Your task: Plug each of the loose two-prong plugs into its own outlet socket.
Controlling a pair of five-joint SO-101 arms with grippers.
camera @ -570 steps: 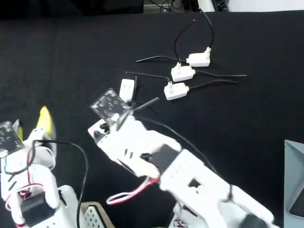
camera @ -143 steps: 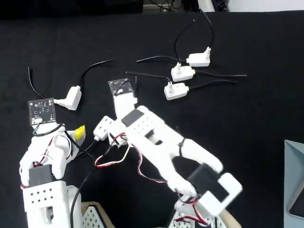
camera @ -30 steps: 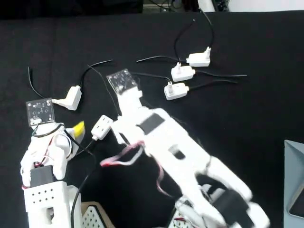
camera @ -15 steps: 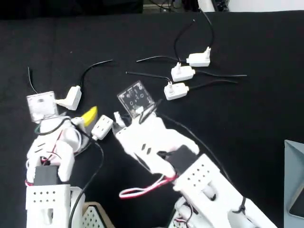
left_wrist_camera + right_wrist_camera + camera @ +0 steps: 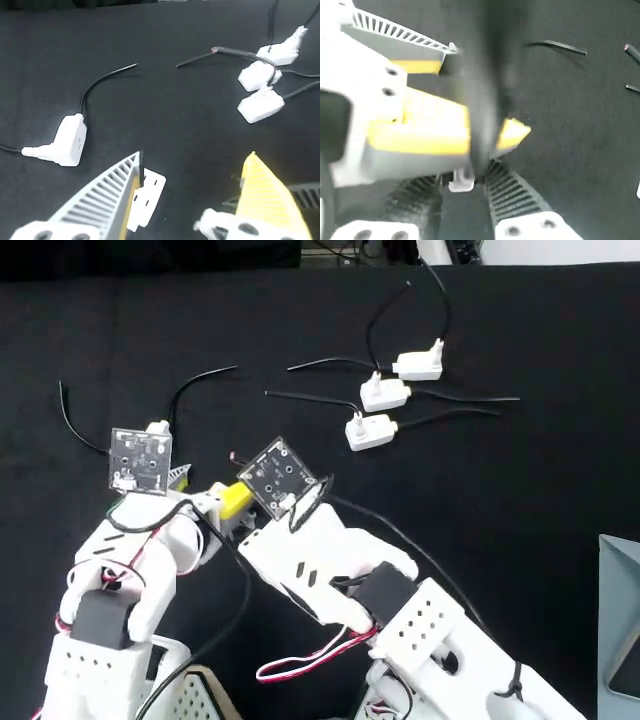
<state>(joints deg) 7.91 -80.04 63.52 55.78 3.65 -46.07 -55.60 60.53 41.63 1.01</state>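
Three white outlet sockets (image 5: 385, 393) with black-cabled plugs in them lie in a cluster at the far right of the black table; they also show in the left wrist view. A white outlet socket (image 5: 65, 145) on a cable lies at the left. Another, small white socket (image 5: 145, 200) rests on the table below the grey finger of my left gripper (image 5: 195, 156), which is open around bare table. My left gripper's yellow finger (image 5: 235, 500) nearly touches the right arm. My right gripper (image 5: 465, 172) is closed, with a small white piece (image 5: 462, 182) between its fingers.
A grey container corner (image 5: 618, 615) sits at the table's right edge. Black cable ends (image 5: 300, 397) trail across the middle of the table. The two arms crowd together at the front left, and the far left and centre right of the table hold nothing.
My left arm has swung right and forward, bringing its yellow finger up against the right arm. The right arm drew back slightly. The small white socket is now covered in the high view.
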